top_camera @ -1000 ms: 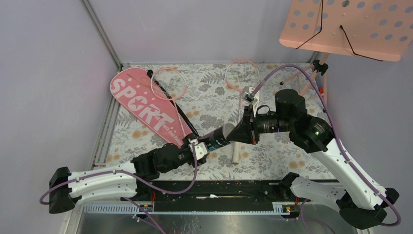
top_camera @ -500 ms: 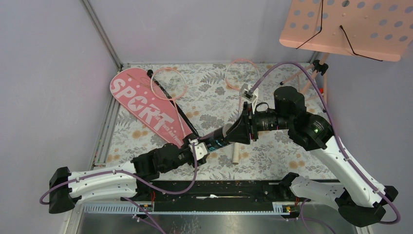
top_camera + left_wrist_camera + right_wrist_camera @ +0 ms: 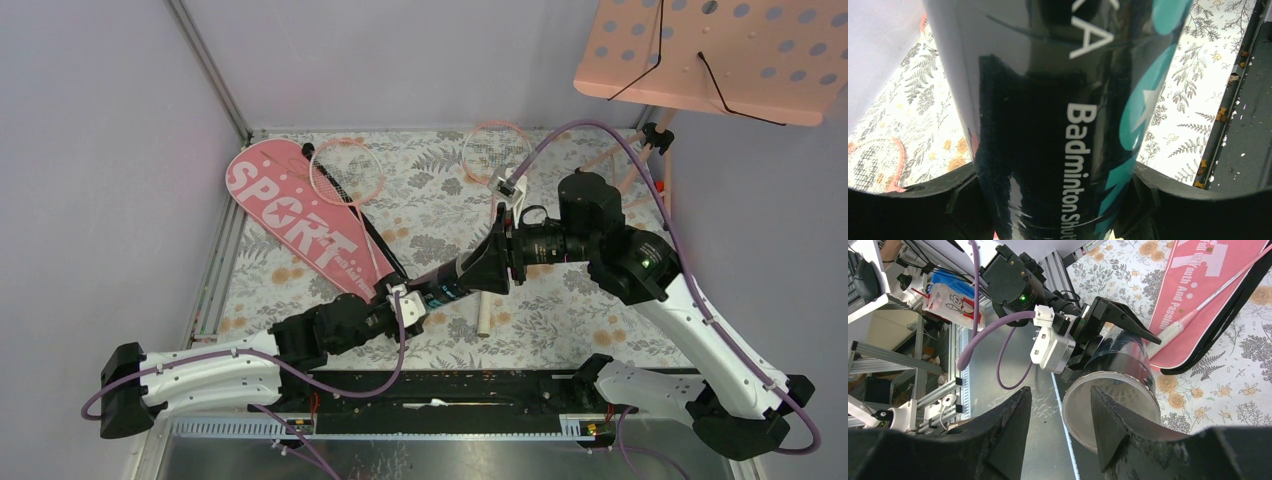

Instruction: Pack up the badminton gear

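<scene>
Nearest, the left gripper (image 3: 420, 298) reaches in from the near left. Its fingers are pressed against both sides of the black tube (image 3: 452, 280), which it holds off the floral cloth (image 3: 560, 320). The tube slants up and to the right, near the middle of the table. The left wrist view shows the tube's glossy wall with white "Badminton" lettering and teal marks.

At the tube's raised open end is the right gripper (image 3: 1059, 390), coming in from the right. Its fingers are spread apart and pinch nothing. The near rim of the tube's mouth shows in the gap between them, but I cannot tell whether one finger is inside the tube.

Just beside the tube, the white handle of the right racket (image 3: 483, 318) lies on the cloth. Its shaft runs under the right arm to a pink head at the far edge.

Further left, the pink cover (image 3: 290, 225), printed "SPORT", lies flat and diagonal, with its black strap (image 3: 375, 240) along its right edge. The left racket (image 3: 347, 172) lies across the cover.

At the far right stands the pink perforated music stand (image 3: 700, 50).
</scene>
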You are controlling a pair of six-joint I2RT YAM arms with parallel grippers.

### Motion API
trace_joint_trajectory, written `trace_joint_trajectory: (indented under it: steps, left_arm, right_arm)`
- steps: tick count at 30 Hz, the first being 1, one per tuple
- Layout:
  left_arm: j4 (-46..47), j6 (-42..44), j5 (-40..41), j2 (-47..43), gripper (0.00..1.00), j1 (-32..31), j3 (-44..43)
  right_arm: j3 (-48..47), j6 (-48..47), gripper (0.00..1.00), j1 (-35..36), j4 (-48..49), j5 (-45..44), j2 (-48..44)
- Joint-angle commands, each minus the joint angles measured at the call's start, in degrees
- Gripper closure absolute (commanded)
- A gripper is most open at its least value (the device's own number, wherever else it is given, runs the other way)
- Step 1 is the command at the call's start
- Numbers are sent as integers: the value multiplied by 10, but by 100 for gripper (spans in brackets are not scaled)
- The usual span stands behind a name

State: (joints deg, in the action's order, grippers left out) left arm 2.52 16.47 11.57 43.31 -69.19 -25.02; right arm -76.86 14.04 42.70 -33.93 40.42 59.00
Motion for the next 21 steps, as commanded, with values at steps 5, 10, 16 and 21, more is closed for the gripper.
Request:
trace_joint_trajectory:
  steps: [5,10,16,21]
  left_arm:
    - [60,0,-18,-1,87,-2,-13]
    - [64,-6,-9,-12,88,-2,-11]
    - [91,-13,3,-39,88,-2,8]
    - [115,-24,17,-66,87,-2,21]
  right_arm:
    - [-14,4,45,40,-35,-75,40]
    - [4,9,45,54,-29,-99,35]
    - [31,21,44,55,12,-96,5]
    - [58,35,41,54,48,-64,-8]
